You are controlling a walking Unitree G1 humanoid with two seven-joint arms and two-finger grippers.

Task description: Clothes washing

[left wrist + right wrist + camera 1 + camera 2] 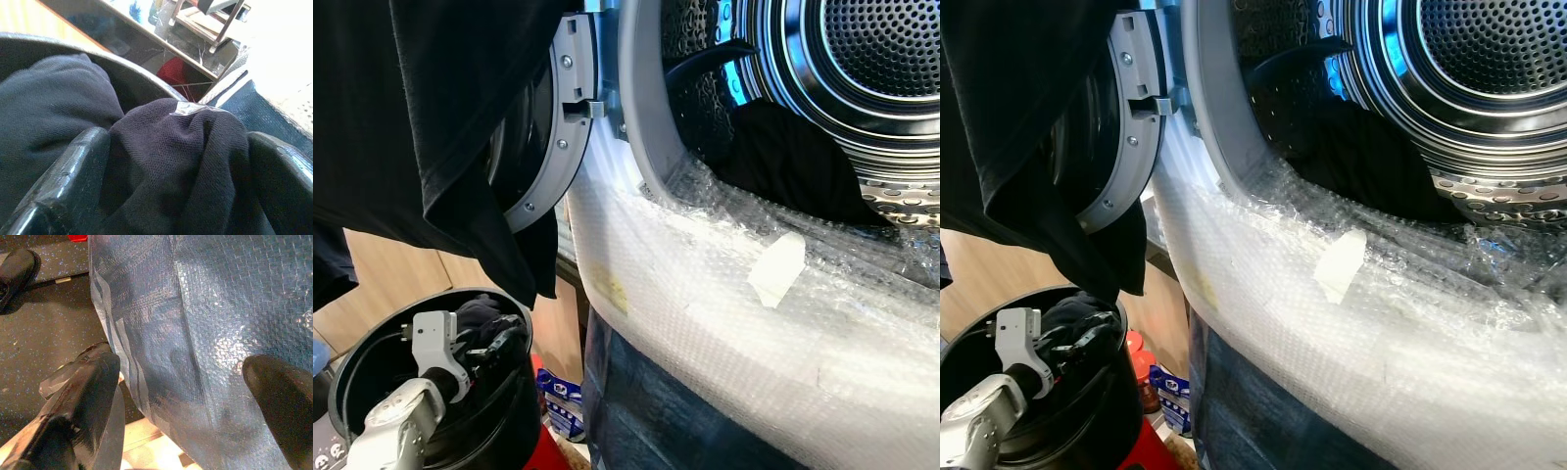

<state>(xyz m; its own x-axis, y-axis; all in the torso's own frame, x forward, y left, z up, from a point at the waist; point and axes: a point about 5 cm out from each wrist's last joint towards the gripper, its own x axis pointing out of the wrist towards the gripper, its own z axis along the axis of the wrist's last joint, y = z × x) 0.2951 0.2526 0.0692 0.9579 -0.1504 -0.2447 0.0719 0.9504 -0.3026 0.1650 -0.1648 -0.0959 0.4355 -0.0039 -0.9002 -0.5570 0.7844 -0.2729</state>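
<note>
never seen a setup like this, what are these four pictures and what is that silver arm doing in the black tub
It is a humanoid robot doing laundry. The two wide pictures come from cameras in its head: they show an open washing machine drum, its rim padded with bubble wrap, dark clothes already inside, and a black garment hanging over the door. The other two come from cameras on its wrists. The left gripper reaches into a black laundry bucket, its fingers around a bunch of dark clothing. The right gripper hangs open beside blue woven sheeting.
</note>
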